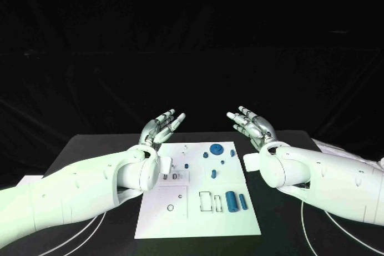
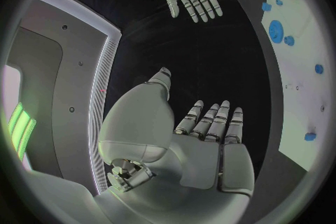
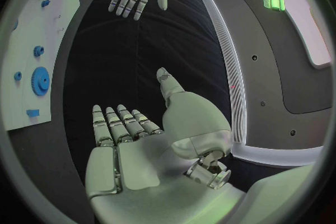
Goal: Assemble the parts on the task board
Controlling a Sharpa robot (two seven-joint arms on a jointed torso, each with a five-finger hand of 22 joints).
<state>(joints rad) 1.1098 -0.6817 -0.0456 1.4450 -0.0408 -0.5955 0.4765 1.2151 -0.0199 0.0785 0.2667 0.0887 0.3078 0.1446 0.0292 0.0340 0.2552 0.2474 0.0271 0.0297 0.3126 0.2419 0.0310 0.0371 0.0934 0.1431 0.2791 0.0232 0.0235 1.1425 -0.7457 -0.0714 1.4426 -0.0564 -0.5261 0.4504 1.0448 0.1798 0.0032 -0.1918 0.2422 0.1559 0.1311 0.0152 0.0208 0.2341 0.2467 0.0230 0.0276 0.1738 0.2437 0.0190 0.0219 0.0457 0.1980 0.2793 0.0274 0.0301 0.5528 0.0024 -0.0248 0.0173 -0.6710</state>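
So both hands are up off the worktop (image 1: 96, 147), fingers spread and holding nothing. Left hand (image 1: 162, 127) hangs over the board's far left corner, right hand (image 1: 252, 124) over the far right, palms roughly facing each other. Looks like a ready pose to me: parked high so the head camera gets a clear look at the board (image 1: 184, 222) before anything gets picked.

Parts are all loose on the board, nothing touched. There's a big gear (image 1: 216, 149) near the far edge with small bits around it, and two cylinders (image 1: 231, 201) lying side by side near the right edge. My guess is assembly hasn't started.
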